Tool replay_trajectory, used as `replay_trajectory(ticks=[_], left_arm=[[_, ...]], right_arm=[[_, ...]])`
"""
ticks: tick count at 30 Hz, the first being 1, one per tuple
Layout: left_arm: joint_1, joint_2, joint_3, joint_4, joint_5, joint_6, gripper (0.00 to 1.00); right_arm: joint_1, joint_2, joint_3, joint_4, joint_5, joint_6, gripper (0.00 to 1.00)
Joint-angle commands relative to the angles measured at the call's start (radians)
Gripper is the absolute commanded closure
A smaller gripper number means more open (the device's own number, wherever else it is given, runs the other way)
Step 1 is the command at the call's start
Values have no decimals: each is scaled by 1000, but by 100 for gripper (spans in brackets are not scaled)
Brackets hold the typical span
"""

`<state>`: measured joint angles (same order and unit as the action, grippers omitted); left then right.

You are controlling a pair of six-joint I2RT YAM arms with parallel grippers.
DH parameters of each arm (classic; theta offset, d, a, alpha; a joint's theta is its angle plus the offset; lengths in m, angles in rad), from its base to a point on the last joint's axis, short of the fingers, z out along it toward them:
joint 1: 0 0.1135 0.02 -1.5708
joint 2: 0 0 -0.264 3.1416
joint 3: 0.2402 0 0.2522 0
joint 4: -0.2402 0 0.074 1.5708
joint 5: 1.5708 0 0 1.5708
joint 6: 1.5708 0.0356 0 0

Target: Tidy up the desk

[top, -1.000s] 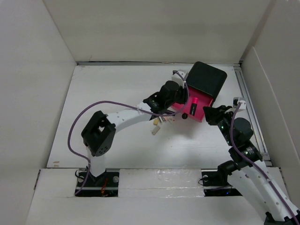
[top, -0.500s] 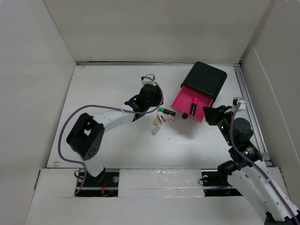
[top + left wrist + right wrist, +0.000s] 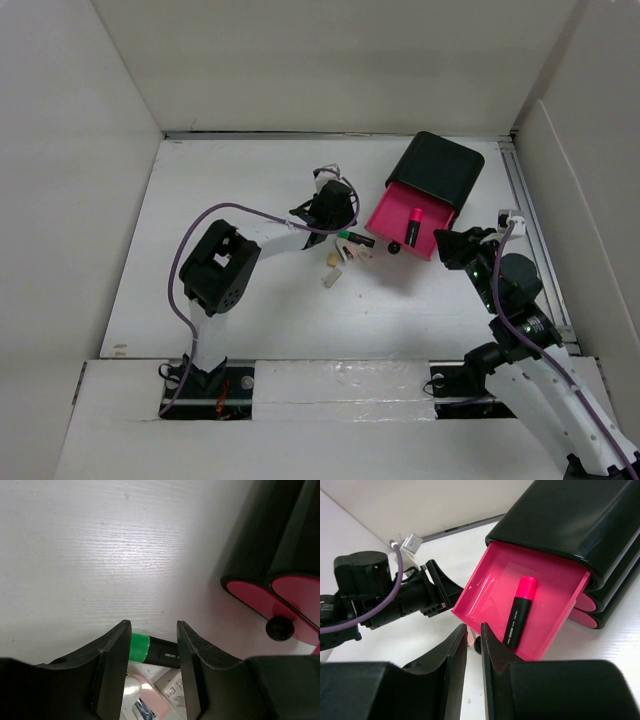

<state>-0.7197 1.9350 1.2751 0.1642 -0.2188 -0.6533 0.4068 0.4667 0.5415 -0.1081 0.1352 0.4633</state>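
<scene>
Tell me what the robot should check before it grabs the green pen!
1. Left gripper open: ok, jaws apart.
2. Green-capped marker lined up in the gap: ok.
3. Gripper low enough to pinch it: cannot tell.
4. Pink drawer open with room: ok, only a pink highlighter inside.
5. Clutter away from the marker: not ok, it lies right beside it.
6. Right gripper clear of the drawer: cannot tell.

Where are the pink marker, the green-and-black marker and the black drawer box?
pink marker (image 3: 520,612), right wrist view, middle of its barrel.
green-and-black marker (image 3: 155,651), left wrist view, black barrel beside the green band.
black drawer box (image 3: 440,166), top external view, its top face.
</scene>
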Motion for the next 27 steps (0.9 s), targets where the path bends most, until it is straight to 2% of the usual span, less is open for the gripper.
replay_trajectory(ticks=[1, 20, 23, 27], left_arm=[[6, 16, 32, -14, -21, -17, 62], [6, -16, -95, -20, 35, -59, 56], [6, -1, -88, -18, 44, -54, 52], [6, 39, -47, -29, 39, -46, 52]], right_arm=[[7, 4, 17, 16, 7, -17, 77], [7, 24, 9, 34, -3, -11, 77], [7, 24, 9, 36, -3, -11, 77], [7, 20, 9, 31, -5, -11, 77]])
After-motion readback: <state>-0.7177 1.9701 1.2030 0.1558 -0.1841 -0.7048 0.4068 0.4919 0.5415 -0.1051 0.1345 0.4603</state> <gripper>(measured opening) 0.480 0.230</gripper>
